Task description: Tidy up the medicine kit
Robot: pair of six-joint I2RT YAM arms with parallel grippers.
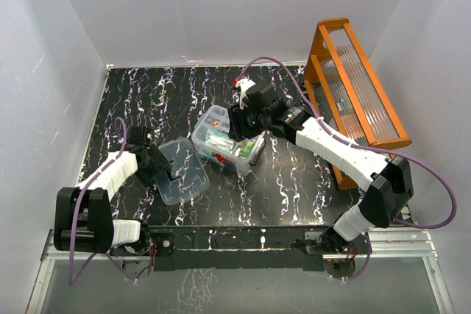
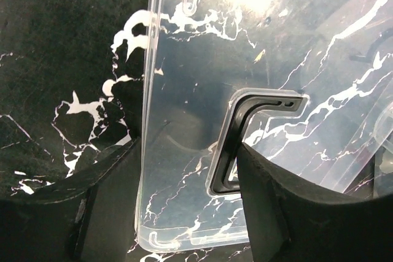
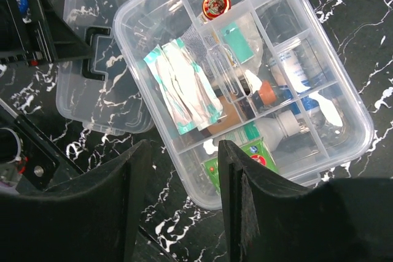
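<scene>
- 1 rack [image 1: 360, 86] far right, well apart from 1 box [image 1: 217, 134]; 1 lid [image 1: 184, 173] flat beside box.
- L claw [image 2: 187, 170] apart, straddling lid edge; R claw [image 3: 184, 151] apart over box corner.

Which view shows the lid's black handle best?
Left wrist: the black handle sits close up on the clear lid. Right wrist shows it small and partly hidden; in top external the left gripper mostly covers it.

No legible words or numbers anywhere. Only a gold emblem on the small round red tin [image 3: 214, 2] in the divided tray [image 3: 150, 26], a red cross on the box's front, and possibly a red sign on a green packet [image 3: 249, 150], too blurred to read.
</scene>
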